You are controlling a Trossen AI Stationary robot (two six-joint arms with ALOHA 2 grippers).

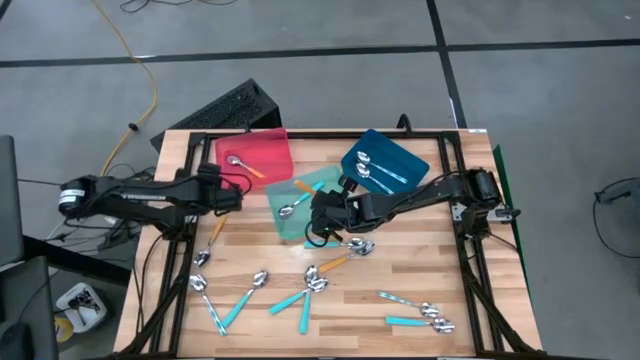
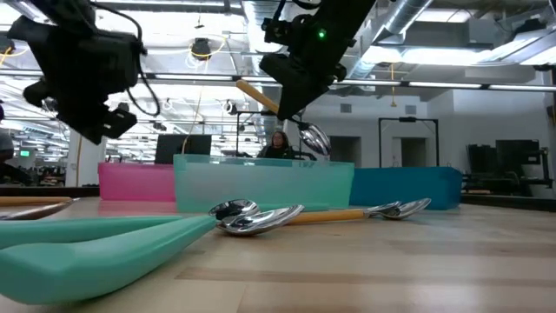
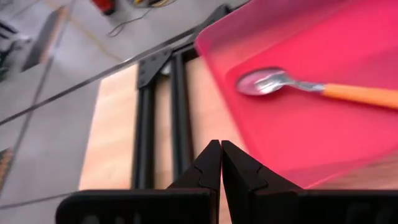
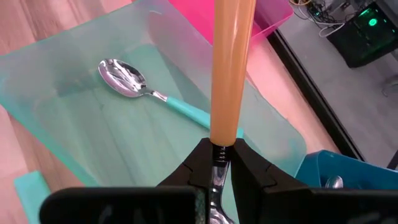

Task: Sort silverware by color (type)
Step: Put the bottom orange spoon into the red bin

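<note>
My right gripper [image 1: 322,212] hovers over the pale teal tray [image 1: 318,182], shut on an orange-handled spoon [image 4: 231,68]. A teal-handled spoon [image 4: 152,93] lies flat in that tray. My left gripper [image 1: 228,198] is shut and empty, raised beside the red tray [image 1: 262,150], where one orange-handled spoon [image 3: 311,87] lies. The blue tray [image 1: 392,148] holds two pale-handled spoons [image 1: 372,172]. Several more spoons [image 1: 300,290] lie scattered on the wooden table's near half. My right gripper pinches the orange spoon between its two fingers at the metal neck [image 4: 217,155], just below the orange handle. The spoon is lifted clear above the teal tray, tilted: its handle [image 2: 256,94] points up and away, and its bowl [image 2: 315,139] hangs below the fingers.
The three trays sit close together along the table's far half, the teal one nearer than the other two. A black metal frame [image 1: 440,150] borders the table. A black box lies on the floor beyond. A person [image 2: 280,143] sits far behind.
</note>
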